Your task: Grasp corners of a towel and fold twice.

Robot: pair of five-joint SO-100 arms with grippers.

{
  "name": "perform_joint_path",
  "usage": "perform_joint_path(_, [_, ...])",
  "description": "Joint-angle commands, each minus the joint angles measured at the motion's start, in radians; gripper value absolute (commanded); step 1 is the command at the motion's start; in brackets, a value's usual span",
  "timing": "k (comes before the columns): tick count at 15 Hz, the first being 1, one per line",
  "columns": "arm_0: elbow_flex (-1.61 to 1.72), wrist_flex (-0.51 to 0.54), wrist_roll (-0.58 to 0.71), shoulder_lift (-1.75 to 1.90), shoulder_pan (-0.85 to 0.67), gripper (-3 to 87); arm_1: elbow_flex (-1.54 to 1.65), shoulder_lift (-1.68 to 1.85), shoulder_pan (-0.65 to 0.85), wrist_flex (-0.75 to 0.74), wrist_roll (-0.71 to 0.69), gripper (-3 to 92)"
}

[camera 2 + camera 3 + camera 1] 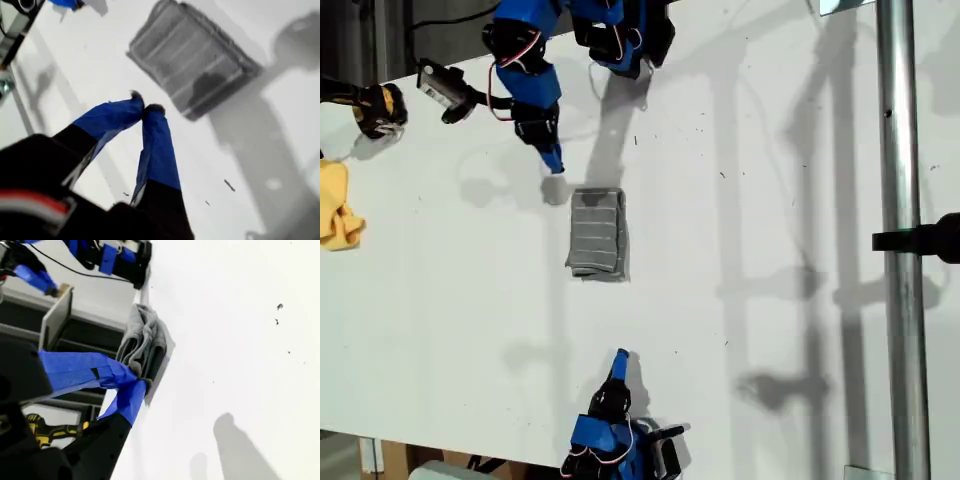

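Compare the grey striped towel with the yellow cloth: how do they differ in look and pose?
The towel is grey with pale stripes; the yellow cloth is plain. The towel lies folded in a neat rectangle; the yellow cloth is bunched up. The towel sits mid-table; the yellow cloth is at the exterior view's left edge, partly cut off. Both rest on the white table.

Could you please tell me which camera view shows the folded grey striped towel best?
The exterior view: the folded grey striped towel lies whole and unobstructed there. The first wrist view shows it tilted, slightly blurred; in the second, a gripper partly hides it.
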Motion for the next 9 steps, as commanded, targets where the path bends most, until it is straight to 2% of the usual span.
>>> perform_joint_path(1, [0.015,0.0,-0.04,0.008,0.012,0.6,0.268,0.275,-0.071,0.028,0.117,-0.2])
perform_joint_path(2, [0.015,0.032,-0.048,0.008,0.023,6.7,0.433,0.414,-0.115,0.026,0.193,-0.2])
perform_joint_path(4, [0.015,0.127,-0.132,0.008,0.034,6.5,0.657,0.703,-0.189,0.095,0.327,-0.2])
perform_joint_path(5, [0.015,0.138,-0.161,0.008,0.044,4.9,0.726,0.838,-0.199,0.155,0.354,-0.2])
perform_joint_path(7, [0.015,0.202,-0.206,0.008,0.055,4.9,0.796,0.862,-0.204,0.169,0.385,-0.2])
perform_joint_path(8, [0.015,0.264,-0.278,0.006,0.048,4.9,0.842,0.862,-0.202,0.17,0.436,-0.2])
perform_joint_path(9, [0.015,0.265,-0.281,0.006,0.058,4.9,0.881,0.862,-0.21,0.15,0.468,8.6])
